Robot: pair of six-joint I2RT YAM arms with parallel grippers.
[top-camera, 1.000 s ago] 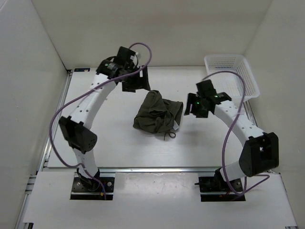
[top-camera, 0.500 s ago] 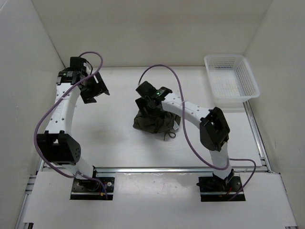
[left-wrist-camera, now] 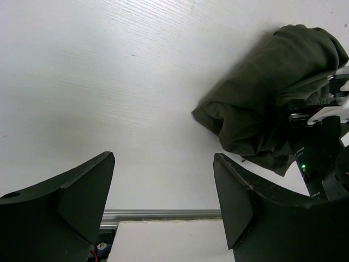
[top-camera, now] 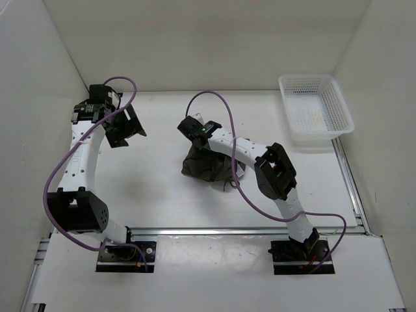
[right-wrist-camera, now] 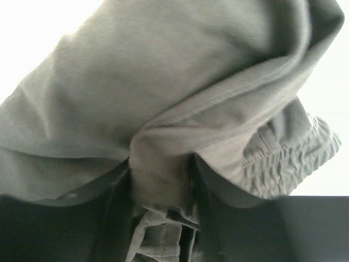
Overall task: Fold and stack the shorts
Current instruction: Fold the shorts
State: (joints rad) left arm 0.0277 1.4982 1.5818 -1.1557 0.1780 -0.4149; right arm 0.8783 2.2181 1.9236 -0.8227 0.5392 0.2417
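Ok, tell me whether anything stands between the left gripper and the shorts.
Nothing visible does: only bare table lies between the open left gripper and the shorts. The right gripper is on them, fabric between its jaws.

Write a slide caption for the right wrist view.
Right gripper pinching a fold of the olive-green shorts, with the gathered waistband bunched beside it.
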